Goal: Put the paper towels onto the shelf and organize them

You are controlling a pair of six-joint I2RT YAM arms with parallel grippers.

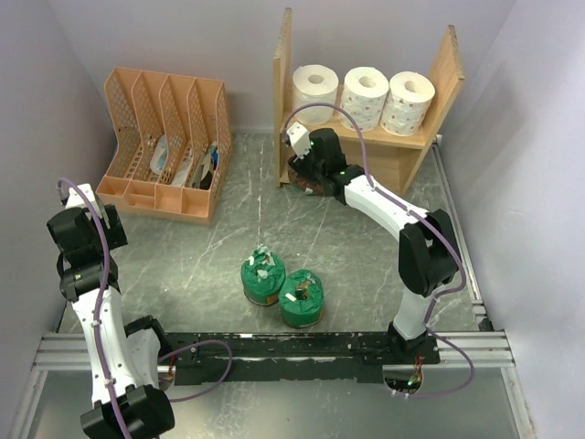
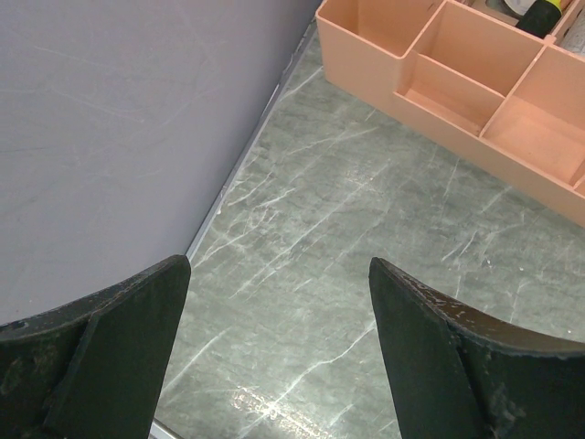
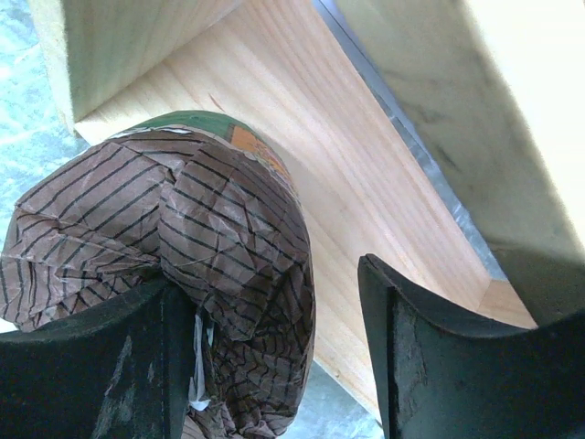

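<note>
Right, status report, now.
Left gripper open over table. Right gripper open at brown-ended roll, low in shelf. Two green rolls mid-table; nothing blocking.

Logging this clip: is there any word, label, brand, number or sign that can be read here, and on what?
No text can be read in any view.
Two green-wrapped rolls on the table: white scraps on top, too small to read.
Brown-ended green roll: dark stripes and an orange patch, no letters visible.
Three white rolls on the light wooden shelf: no words visible.
Orange plastic file organizer: contents too blurred to read.
</note>
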